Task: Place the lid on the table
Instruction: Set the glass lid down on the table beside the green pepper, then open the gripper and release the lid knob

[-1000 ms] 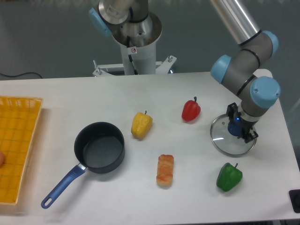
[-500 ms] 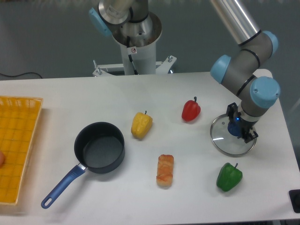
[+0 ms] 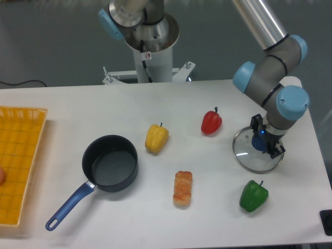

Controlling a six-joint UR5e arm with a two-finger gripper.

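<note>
Lid point(image 3: 251, 158) flat on table point(image 3: 171, 104), right side, between red pepper point(image 3: 211, 122) and green pepper point(image 3: 253, 196). Gripper point(image 3: 263, 142) at blue knob; grasp unclear. Placement looks done; release and retreat remain.

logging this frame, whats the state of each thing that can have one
lid: off the pot, flat on the table, pincer at its knob
pincer: down at the lid's knob, open or shut unclear
pot: upright, uncovered, empty
tray: on the table's left edge, partly out of frame
red pepper: free on the table
yellow pepper: free
green pepper: free
</note>
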